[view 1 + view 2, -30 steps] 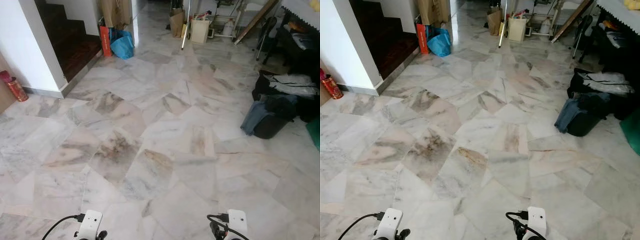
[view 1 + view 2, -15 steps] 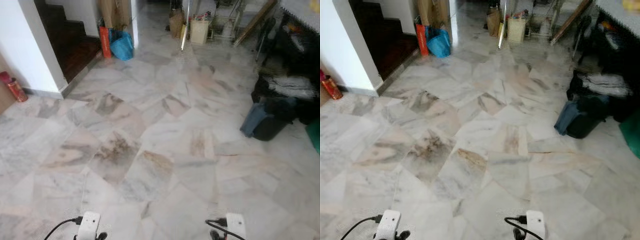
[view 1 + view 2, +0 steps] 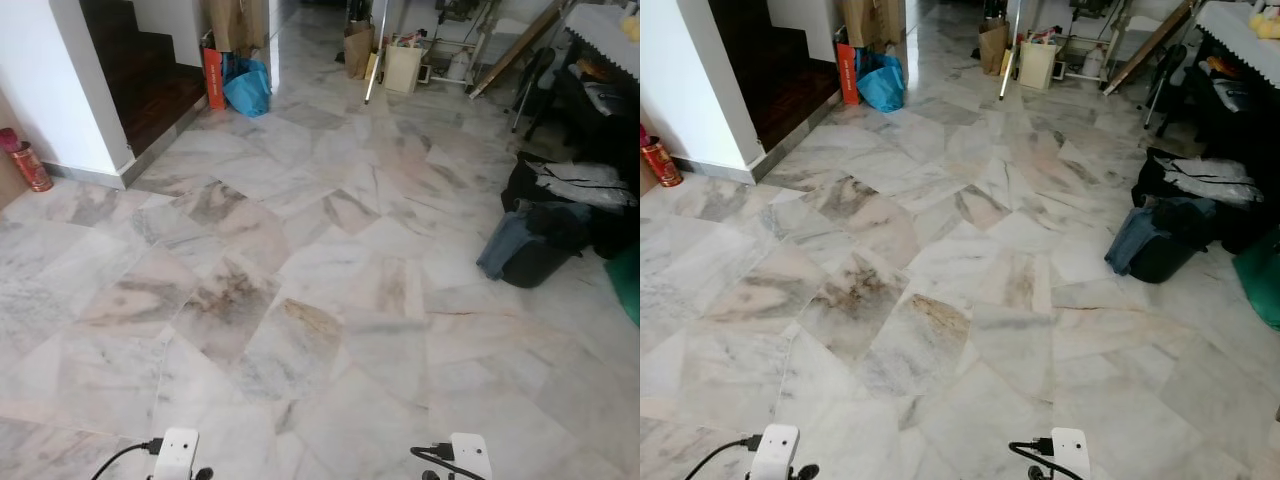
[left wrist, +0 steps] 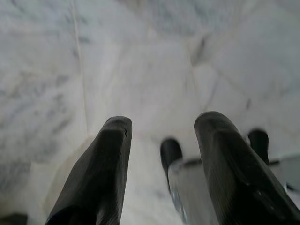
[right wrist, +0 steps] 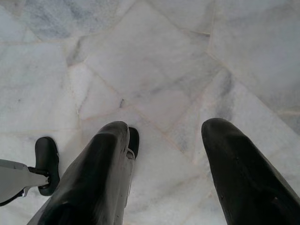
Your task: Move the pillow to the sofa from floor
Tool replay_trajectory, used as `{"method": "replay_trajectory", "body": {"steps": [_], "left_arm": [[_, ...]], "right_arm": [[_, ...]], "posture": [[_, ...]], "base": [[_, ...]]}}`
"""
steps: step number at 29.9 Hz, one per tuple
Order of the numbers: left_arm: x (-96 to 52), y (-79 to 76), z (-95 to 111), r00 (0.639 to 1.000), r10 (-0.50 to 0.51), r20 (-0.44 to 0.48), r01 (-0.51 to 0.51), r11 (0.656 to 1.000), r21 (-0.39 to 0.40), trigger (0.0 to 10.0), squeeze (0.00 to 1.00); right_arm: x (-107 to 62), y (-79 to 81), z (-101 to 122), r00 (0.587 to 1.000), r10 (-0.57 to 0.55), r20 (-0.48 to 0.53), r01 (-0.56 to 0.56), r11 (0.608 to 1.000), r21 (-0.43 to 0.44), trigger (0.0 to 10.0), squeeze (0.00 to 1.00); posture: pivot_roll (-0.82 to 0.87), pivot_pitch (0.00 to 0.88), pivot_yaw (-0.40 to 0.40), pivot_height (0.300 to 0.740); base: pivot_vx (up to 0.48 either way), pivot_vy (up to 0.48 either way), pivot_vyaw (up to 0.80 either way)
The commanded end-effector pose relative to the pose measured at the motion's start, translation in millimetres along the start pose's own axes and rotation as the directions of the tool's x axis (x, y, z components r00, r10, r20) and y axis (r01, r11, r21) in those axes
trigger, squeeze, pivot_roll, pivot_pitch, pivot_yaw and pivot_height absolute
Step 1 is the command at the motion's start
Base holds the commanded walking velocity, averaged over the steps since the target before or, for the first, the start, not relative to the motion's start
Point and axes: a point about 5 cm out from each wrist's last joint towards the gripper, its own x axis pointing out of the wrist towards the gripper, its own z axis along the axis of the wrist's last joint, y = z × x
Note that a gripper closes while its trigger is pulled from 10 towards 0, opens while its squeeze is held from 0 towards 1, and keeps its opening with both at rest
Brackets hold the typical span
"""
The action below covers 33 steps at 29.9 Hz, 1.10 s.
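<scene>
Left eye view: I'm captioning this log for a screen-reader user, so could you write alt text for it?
A wide marble floor stretches ahead, with a dark staircase at far left, a blue bag beside it, and a heap of dark bags and clothes at right. The robot's two wrists sit low at the bottom edge.

View has tilted sideways slightly: wrist housings sit lower at frame bottom, more of the far clutter and white-clothed bench (image 3: 603, 22) visible. Blur from half-second back gone. Objects unmoved.
</scene>
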Motion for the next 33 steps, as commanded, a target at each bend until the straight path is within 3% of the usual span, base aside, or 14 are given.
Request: {"method": "replay_trajectory", "body": {"steps": [1, 7, 15, 20, 33], "left_arm": [[1.8, -1.4, 7.3, 1.0, 0.003, 0.026, -0.003, 1.0, -0.011, 10.0, 0.0], [5.2, -1.6, 29.0, 0.993, 0.002, 0.115, -0.002, 1.0, -0.003, 10.0, 0.0], [4.6, -3.7, 25.3, 0.994, -0.005, 0.108, 0.005, 1.0, -0.003, 10.0, 0.0], [3.0, -1.5, 17.9, 0.995, 0.024, 0.092, -0.019, 0.998, -0.064, 10.0, 0.0], [2.5, 0.9, 13.8, 0.997, 0.051, 0.065, -0.045, 0.994, -0.098, 10.0, 0.0]], "right_arm": [[0.1, -0.8, 0.4, 1.0, -0.006, -0.003, 0.006, 1.0, 0.011, 10.0, 0.0], [0.3, 1.4, 2.2, 0.999, -0.018, 0.028, 0.017, 0.999, 0.044, 10.0, 0.0], [-0.2, 1.4, 7.3, 0.994, -0.043, 0.102, 0.03, 0.992, 0.126, 10.0, 0.0], [-0.9, 0.6, 8.3, 0.987, -0.076, 0.142, 0.04, 0.968, 0.246, 10.0, 0.0], [-0.5, 2.1, 5.6, 0.993, -0.045, 0.113, 0.024, 0.983, 0.183, 10.0, 0.0]], "posture": [[0.12, 0.0, -0.069, 0.74], [0.12, 0.0, -0.057, 0.74], [0.12, 0.0, -0.053, 0.74], [0.13, 0.0, -0.055, 0.74], [0.12, 0.0, -0.053, 0.74]], "base": [[0.0, 0.0, 0.0], [0.0, 0.0, 0.0], [0.0, 0.0, 0.0], [0.0, 0.0, 0.0], [0.0, 0.0, 0.0]]}}
